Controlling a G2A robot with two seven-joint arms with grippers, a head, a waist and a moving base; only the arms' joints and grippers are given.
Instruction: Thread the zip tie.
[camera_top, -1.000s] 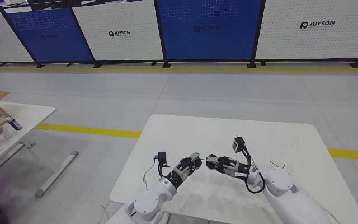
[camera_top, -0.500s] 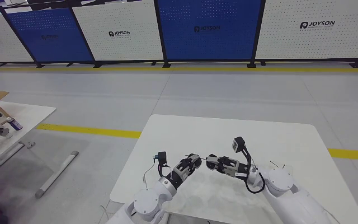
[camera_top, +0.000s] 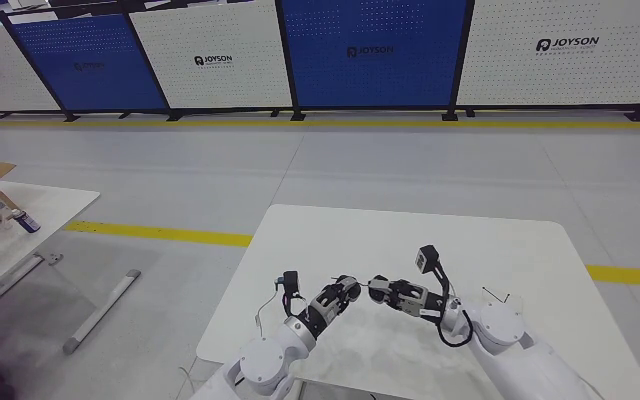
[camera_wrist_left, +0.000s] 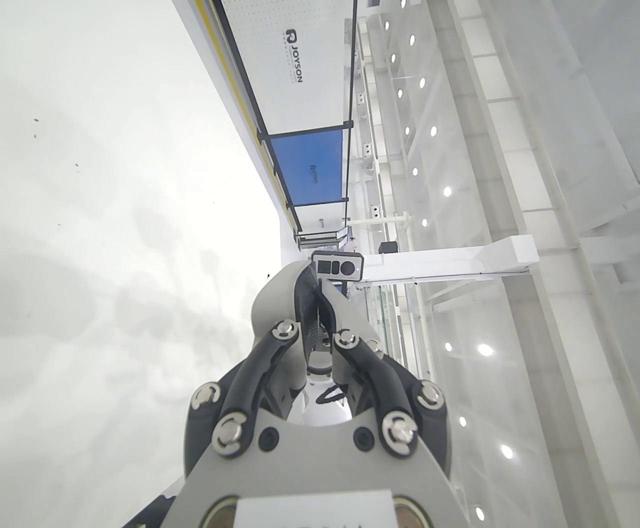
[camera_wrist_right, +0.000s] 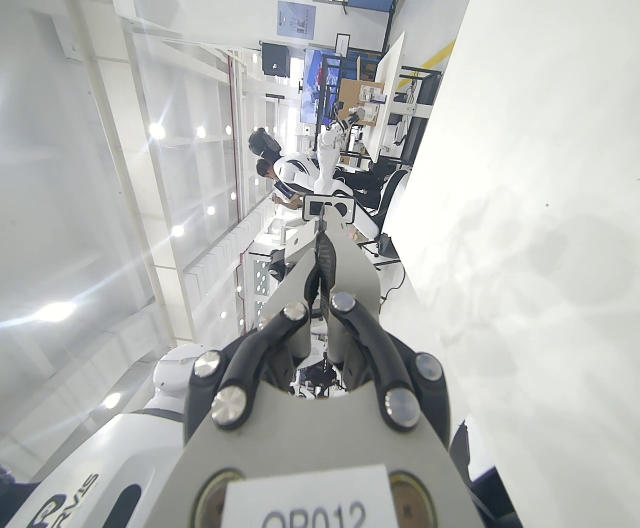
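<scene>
We see the left gripper (camera_top: 347, 291) and the right gripper (camera_top: 381, 289) tip to tip and just apart, well above the near half of the white table (camera_top: 400, 230). The table's left edge lies nearer to them than its right edge; bare tabletop stretches away to the far edge and out to the right.

The right gripper's fingers (camera_wrist_right: 350, 260) are pressed together on the zip tie (camera_wrist_right: 323, 218), whose thin dark tip pokes out past them. The left gripper's fingers (camera_wrist_left: 280, 295) are likewise clamped together on a thin dark strip, which seems to be the same tie, though it is too fine for us to be sure. A few thin dark pieces (camera_top: 495, 294) lie on the table beside the right arm.
</scene>
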